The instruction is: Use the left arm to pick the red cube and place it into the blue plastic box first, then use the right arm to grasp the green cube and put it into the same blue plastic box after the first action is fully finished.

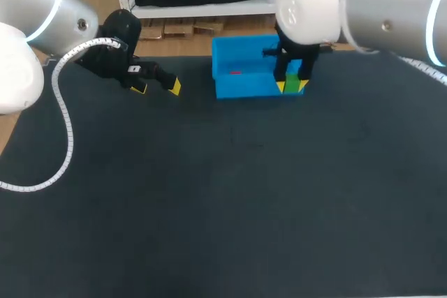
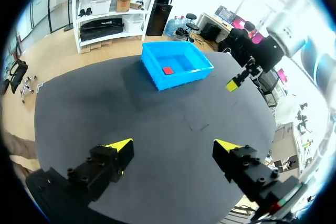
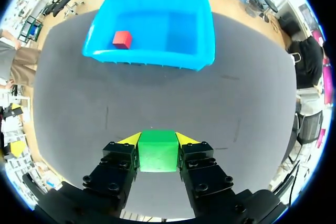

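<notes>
Red cube lies in the box at the surface's far edge. Your right jaws hold the green cube by opposite flat faces, just short of the box. Likely light, rigid, slick: keep grip centred. Left jaws wide, empty.
</notes>
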Available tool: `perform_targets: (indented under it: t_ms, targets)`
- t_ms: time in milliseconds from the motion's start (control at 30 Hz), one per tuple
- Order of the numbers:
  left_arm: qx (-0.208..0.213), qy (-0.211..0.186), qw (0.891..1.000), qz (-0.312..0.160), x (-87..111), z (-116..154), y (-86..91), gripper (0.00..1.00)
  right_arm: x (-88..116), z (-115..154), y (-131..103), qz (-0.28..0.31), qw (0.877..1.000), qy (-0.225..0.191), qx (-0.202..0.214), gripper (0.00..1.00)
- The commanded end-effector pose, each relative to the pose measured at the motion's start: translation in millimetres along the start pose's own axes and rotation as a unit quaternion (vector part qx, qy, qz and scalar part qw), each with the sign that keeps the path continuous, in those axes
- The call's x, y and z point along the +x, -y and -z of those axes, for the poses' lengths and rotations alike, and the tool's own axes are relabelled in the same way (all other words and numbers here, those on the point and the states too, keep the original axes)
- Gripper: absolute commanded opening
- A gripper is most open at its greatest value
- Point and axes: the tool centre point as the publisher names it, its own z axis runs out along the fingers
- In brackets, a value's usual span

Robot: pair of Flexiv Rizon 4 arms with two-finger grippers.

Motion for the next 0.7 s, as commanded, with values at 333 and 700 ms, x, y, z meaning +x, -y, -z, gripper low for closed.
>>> perform_targets:
  t_ms: [333, 700]
  targets:
    - [0.001, 0.000, 1.000, 0.000, 0.2, 0.4, -0.3, 1.00, -2.4, 33.1, 3.3, 0.024, 0.996, 0.082, -0.017, 0.00]
    - [0.001, 0.000, 1.000, 0.000, 0.2, 0.4, -0.3, 1.00, -21.3, 49.6, 0.8, 0.047, 0.994, 0.098, -0.018, 0.00]
